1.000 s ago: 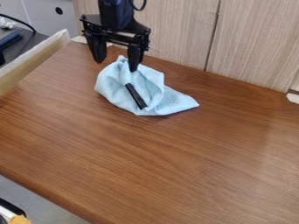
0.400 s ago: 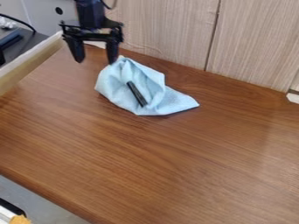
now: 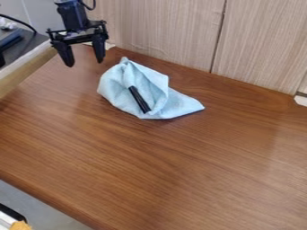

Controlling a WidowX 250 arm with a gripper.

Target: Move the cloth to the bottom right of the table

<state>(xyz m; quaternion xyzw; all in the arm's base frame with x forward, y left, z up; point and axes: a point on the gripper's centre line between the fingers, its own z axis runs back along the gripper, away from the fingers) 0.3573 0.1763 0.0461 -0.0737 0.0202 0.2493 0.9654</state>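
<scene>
Light-blue cloth [image 3: 123, 96], crumpled, peaked at upper left, pointed corner spread right, on brown tabletop near back.

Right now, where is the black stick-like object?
In the camera view, the black stick-like object lies on the light blue cloth, left of centre toward the table's back edge, below and right of the gripper.

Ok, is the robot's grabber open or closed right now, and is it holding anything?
Gripper: open, its two fingers apart, holding nothing; the cloth lies on the table.
</scene>
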